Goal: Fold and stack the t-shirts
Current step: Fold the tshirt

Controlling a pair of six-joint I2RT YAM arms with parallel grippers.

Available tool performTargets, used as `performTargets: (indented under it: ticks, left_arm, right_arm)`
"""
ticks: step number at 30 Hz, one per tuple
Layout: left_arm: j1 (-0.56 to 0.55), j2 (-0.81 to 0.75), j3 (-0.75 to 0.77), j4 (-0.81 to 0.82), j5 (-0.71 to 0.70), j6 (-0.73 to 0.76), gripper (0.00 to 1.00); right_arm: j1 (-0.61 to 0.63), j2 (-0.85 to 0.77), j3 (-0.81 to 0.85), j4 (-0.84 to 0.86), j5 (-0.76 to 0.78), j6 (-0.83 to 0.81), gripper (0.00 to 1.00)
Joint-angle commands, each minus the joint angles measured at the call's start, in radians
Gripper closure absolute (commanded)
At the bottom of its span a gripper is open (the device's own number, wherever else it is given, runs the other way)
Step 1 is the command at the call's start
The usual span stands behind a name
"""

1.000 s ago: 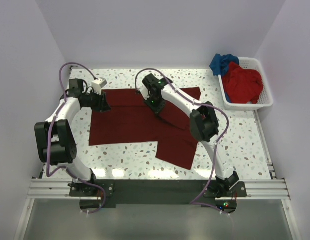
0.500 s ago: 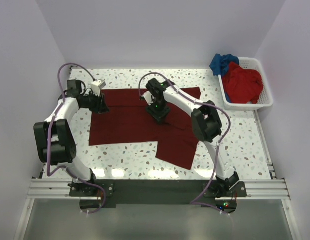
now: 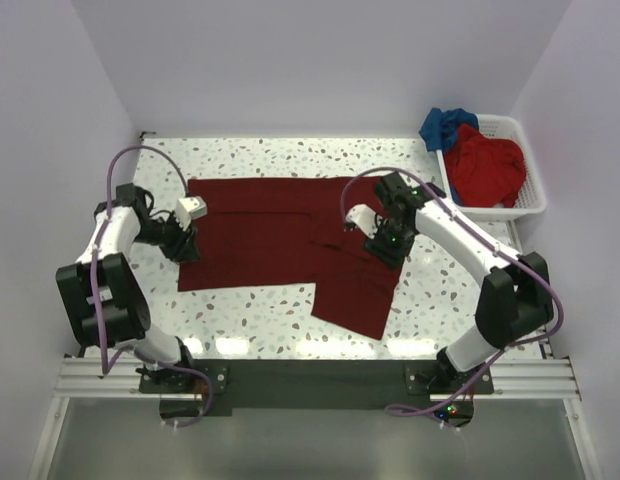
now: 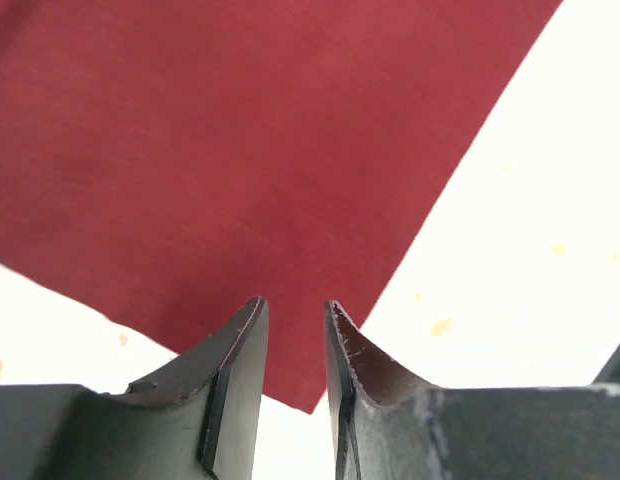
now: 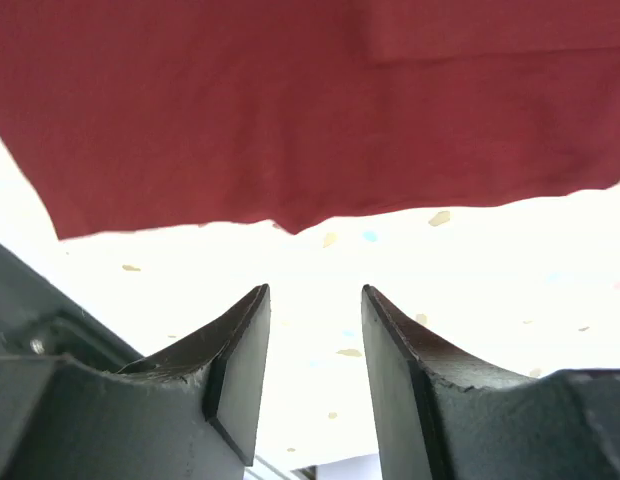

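My left pincer (image 4: pixel 295 305) hangs over a corner on the left edge of the dark maroon t-shirt (image 3: pixel 260 235), jaws slightly parted with nothing between them. My right pincer (image 5: pixel 315 290) is released as well, jaws apart and empty, over bare counter (image 3: pixel 440 300) just off that shirt's right edge. The maroon shirt lies partly folded on the counter. The red t-shirt (image 3: pixel 485 165) and blue t-shirt (image 3: pixel 445 125) sit bundled in the white basket (image 3: pixel 530 205), well apart to the maroon shirt's right.
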State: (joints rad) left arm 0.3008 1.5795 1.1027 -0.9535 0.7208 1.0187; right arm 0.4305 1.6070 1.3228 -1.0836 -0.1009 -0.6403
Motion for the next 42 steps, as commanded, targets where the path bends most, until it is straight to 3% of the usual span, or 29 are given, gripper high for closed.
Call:
performTargets:
  ticks: [1,7,18,31,34,35,39,42]
  left_arm:
    - [0.004,-0.087,-0.076,-0.067,-0.006,0.176,0.66]
    - [0.006,-0.160,-0.190,-0.016,-0.055,0.276,0.65]
    - [0.006,-0.231,-0.326,0.064,-0.136,0.443,0.63]
    - [0.004,-0.193,-0.478,0.288,-0.277,0.569,0.65]
    - [0.003,-0.165,-0.492,0.295,-0.302,0.593,0.73]
    - [0.004,-0.165,-0.495,0.282,-0.307,0.600,0.83]
    - [0.004,-0.206,-0.515,0.198,-0.334,0.656,0.99]
    - [0.006,-0.231,-0.511,0.167,-0.343,0.649,1.00]
  right_arm:
    - [0.036,-0.038,-0.129,0.085,0.027,-0.102,0.56]
    - [0.092,-0.027,-0.273,0.221,0.087,-0.116,0.60]
    - [0.143,0.028,-0.349,0.338,0.119,-0.114,0.62]
    - [0.145,0.071,-0.390,0.379,0.167,-0.088,0.98]
    - [0.145,0.071,-0.382,0.363,0.170,-0.082,1.00]
    - [0.146,0.065,-0.381,0.355,0.164,-0.079,1.00]
    - [0.146,0.005,-0.390,0.306,0.147,-0.067,1.00]
    - [0.146,-0.036,-0.402,0.272,0.136,-0.059,1.00]
